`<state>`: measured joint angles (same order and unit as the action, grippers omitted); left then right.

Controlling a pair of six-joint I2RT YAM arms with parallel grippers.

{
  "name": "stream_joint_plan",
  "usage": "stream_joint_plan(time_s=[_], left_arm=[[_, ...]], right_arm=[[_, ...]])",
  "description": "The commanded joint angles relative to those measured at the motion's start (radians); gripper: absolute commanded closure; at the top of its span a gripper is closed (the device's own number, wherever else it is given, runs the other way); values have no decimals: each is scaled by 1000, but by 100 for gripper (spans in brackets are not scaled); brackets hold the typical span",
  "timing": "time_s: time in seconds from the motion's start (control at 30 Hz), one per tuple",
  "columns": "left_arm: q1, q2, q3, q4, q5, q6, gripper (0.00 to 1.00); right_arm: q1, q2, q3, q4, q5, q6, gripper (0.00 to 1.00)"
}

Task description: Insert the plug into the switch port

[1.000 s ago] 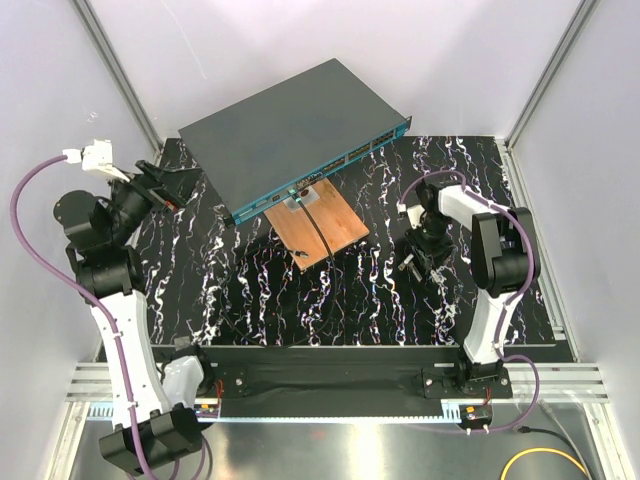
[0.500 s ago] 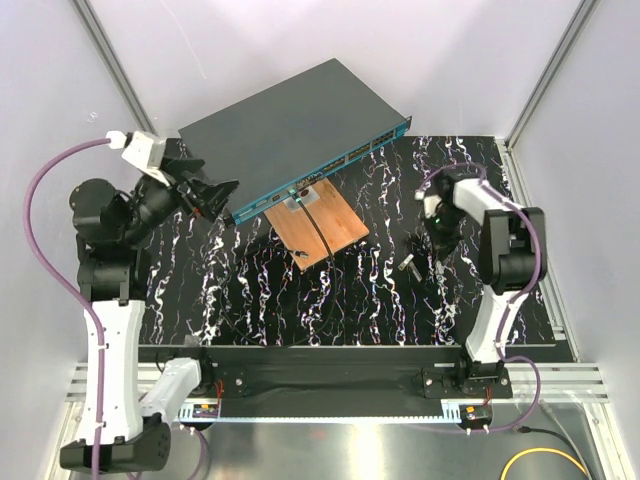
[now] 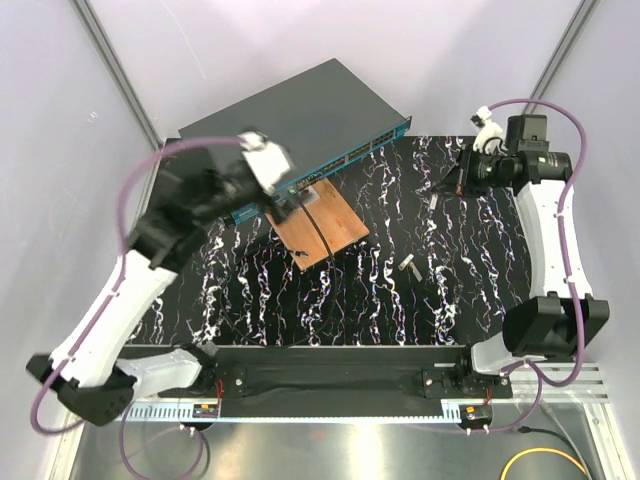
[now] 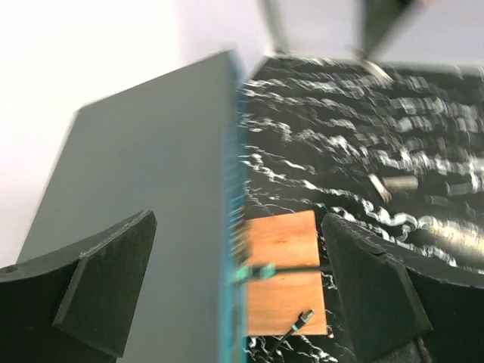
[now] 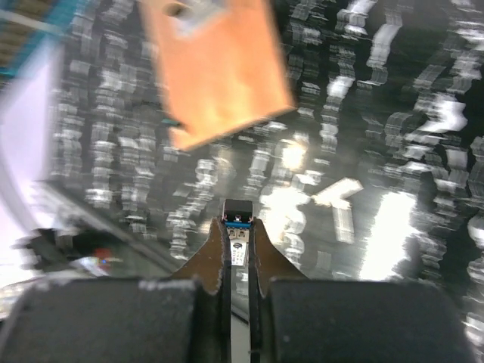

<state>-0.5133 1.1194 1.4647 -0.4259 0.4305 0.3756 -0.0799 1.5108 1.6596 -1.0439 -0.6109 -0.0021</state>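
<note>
The switch (image 3: pixel 290 125) is a flat dark grey box at the back, its teal front face (image 3: pixel 345 158) turned toward the table. In the left wrist view the switch (image 4: pixel 144 212) fills the left side. My left gripper (image 4: pixel 238 291) hangs open above the switch's front edge, blurred in the top view (image 3: pixel 283 203), with nothing between its fingers. My right gripper (image 5: pixel 239 227) is shut on the plug (image 5: pixel 238 214), a small metal piece with a blue band. It is raised over the table's far right (image 3: pixel 447 188).
A copper-brown board (image 3: pixel 318 225) lies in front of the switch. A thin black cable (image 4: pixel 291 268) crosses it to a green connector at the teal face; its loose end (image 4: pixel 302 318) rests on the board. A small metal piece (image 3: pixel 408 265) lies on the marbled black mat.
The left arm has swung from the table's left to the switch's front. The right gripper has shut on the plug and has risen over the table's right side.
</note>
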Motion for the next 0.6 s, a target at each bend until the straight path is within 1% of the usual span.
stream_joint_plan(time_s=[0.0, 0.03, 0.07, 0.1, 0.13, 0.2, 0.23, 0.27, 0.33, 0.4, 0.47, 0.57], left_arm=[[-174, 5, -15, 76, -156, 256, 1], [-233, 17, -11, 90, -168, 252, 1], [-260, 46, 5, 107, -167, 190, 1], [-278, 69, 25, 105, -162, 142, 1], [-304, 92, 43, 105, -161, 3, 2], [-320, 161, 111, 90, -142, -128, 5], [-341, 181, 126, 88, -145, -182, 8], [-350, 203, 143, 90, -150, -270, 10], [-382, 259, 163, 92, -170, -366, 14], [-402, 322, 204, 72, -190, -404, 16], [-427, 350, 217, 65, -228, -429, 17], [-448, 382, 220, 98, -256, -437, 19]], right_arm=[[2, -52, -35, 62, -186, 224, 100], [2, -84, -69, 118, -203, 279, 100], [2, -146, -108, 183, -220, 337, 100], [3, -173, -176, 294, -246, 435, 100], [3, -201, -204, 341, -251, 482, 100], [3, -251, -257, 430, -260, 583, 100], [3, -262, -264, 436, -259, 599, 100], [3, -279, -267, 443, -251, 614, 100], [3, -300, -284, 461, -245, 651, 100], [3, -337, -311, 491, -244, 680, 100], [3, -371, -330, 519, -250, 700, 100], [5, -396, -354, 510, -253, 714, 100]])
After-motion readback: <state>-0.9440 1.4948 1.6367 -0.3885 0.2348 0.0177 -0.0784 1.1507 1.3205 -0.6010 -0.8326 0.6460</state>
